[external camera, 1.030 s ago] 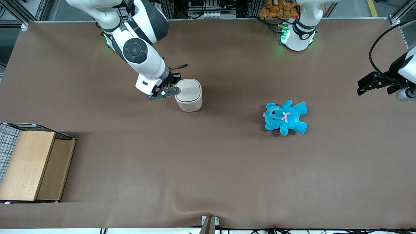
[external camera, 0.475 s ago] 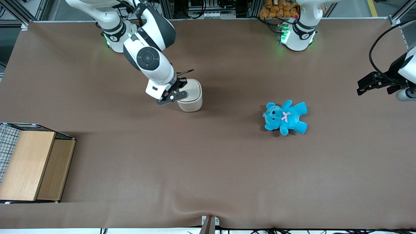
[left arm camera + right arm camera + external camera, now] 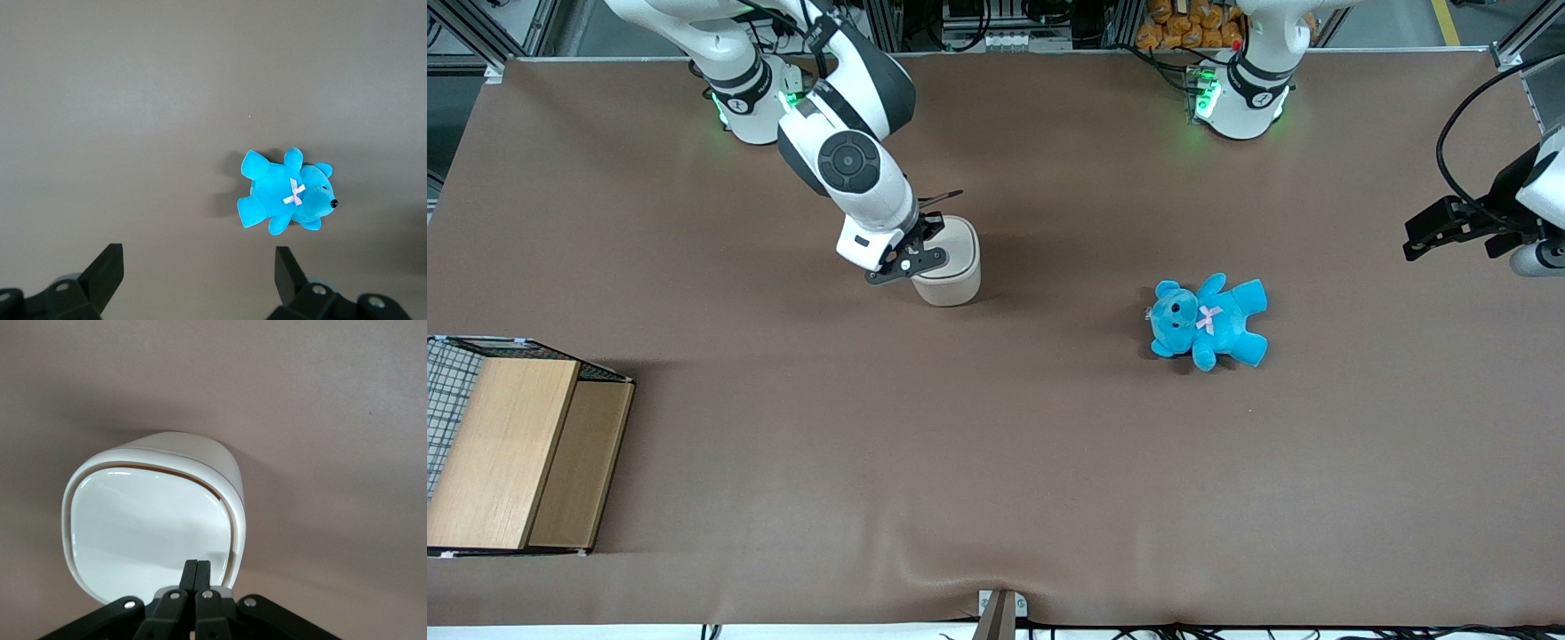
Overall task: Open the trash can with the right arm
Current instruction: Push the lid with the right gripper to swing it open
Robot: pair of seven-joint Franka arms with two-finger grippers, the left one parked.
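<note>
End effector (image 3: 921,242) w/ fingers pressed together, tips on the trash can (image 3: 951,263) lid edge. Lid (image 3: 150,523) shows a thin gap along one side. Can stands mid-surface (image 3: 996,444), blue teddy (image 3: 1209,321) well apart toward parked arm's end.
</note>
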